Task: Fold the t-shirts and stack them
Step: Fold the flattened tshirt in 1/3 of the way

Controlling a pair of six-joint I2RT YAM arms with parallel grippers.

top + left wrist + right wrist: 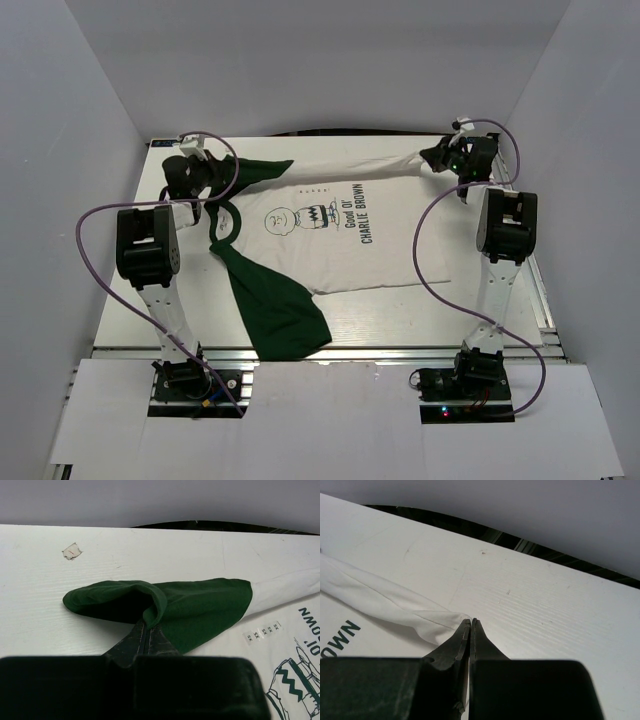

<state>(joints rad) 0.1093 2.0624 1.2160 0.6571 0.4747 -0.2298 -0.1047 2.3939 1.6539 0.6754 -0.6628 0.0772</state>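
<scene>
t-shirt (340, 235) stretched out, green sleeve (200, 605) pinched in tight-shut left gripper (148, 626), hem corner (432, 622) clamped in tight-shut right gripper (471, 621)

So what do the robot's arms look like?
The left arm and right arm have chunky black joints with white tubes between them. A thin purple cable loops along each. The left gripper and right gripper have black fingers that taper to narrow tips.

T-shirt lettering (342, 632) cropped in the right wrist view — tiny chest word (316, 190) illegible.
</scene>
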